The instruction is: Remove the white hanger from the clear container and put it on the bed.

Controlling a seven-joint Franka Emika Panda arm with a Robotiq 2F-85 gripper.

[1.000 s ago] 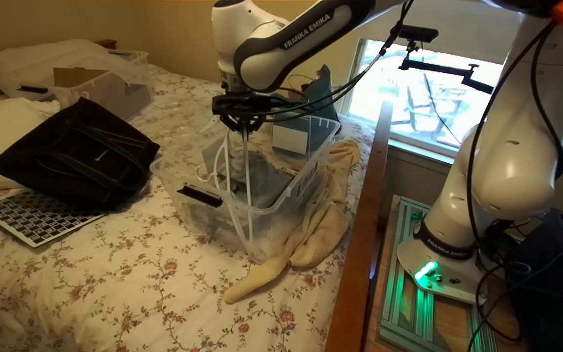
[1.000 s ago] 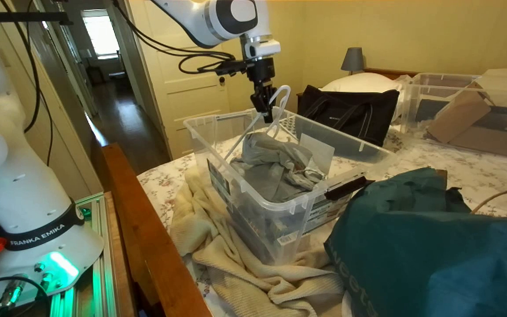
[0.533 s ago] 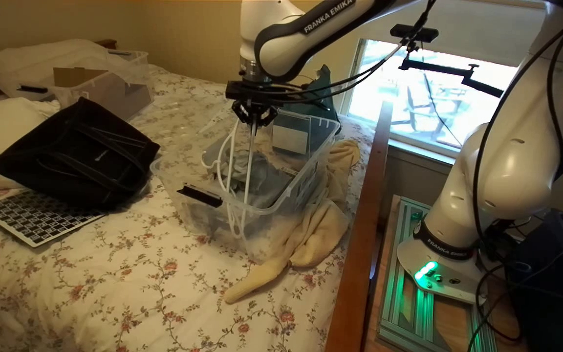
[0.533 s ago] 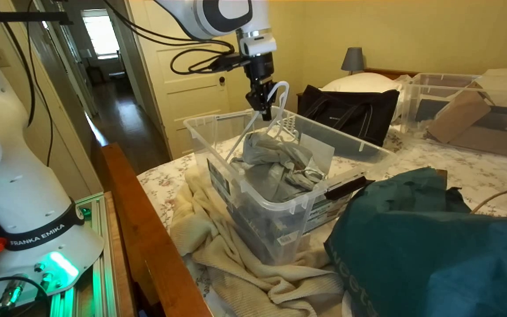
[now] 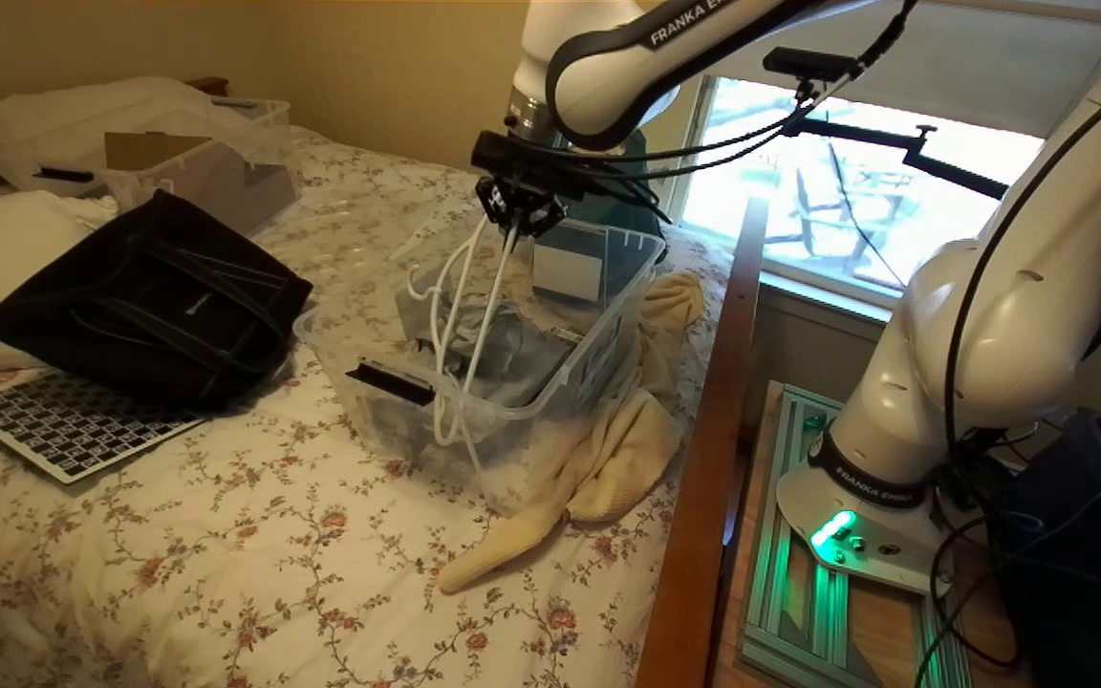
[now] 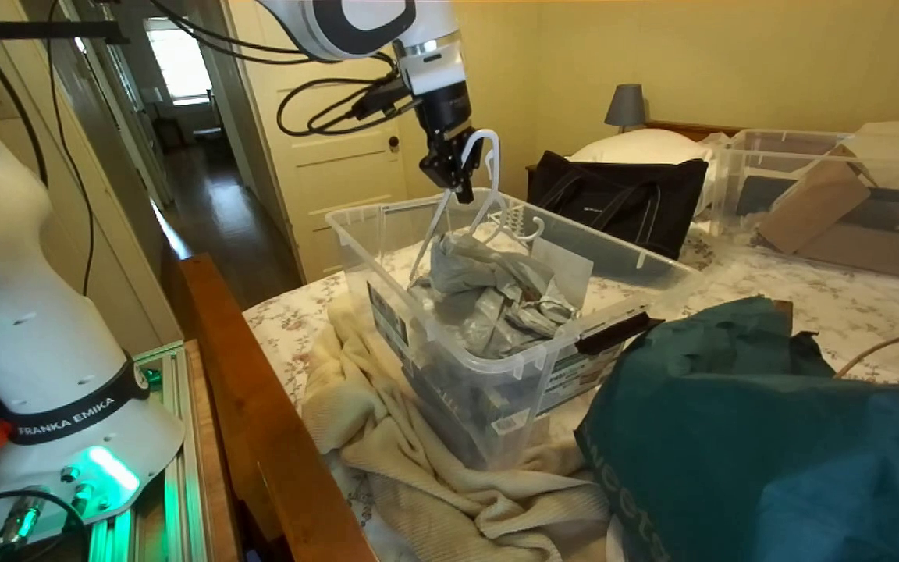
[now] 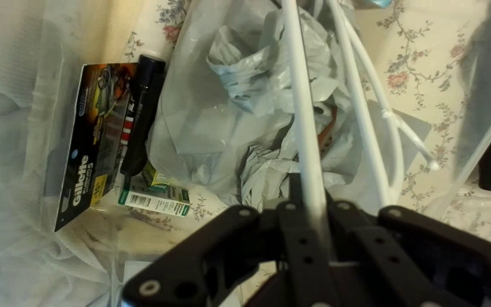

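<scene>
Hand [image 5: 516,229]: fingers drawn in on one slim bar of the white hanger [image 7: 304,106], above the clear container [image 6: 488,361]. Hanger stands steeply; its lower end, as I read it, is below the container's rim. Several white bars visible; cannot tell if all one hanger. Suggest: lift straight until every corner clears the rim, hook free of the grey bag [image 6: 465,261] inside the container, then lay it on the bed surface [image 5: 331,573] beside the container. Arm [image 5: 608,86] reaches over the container; wrist tilted, fingers aimed downward.

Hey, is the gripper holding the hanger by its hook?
No, the wrist view shows the gripper holding the white hanger by a straight bar, with the hook jutting free to one side.
</scene>
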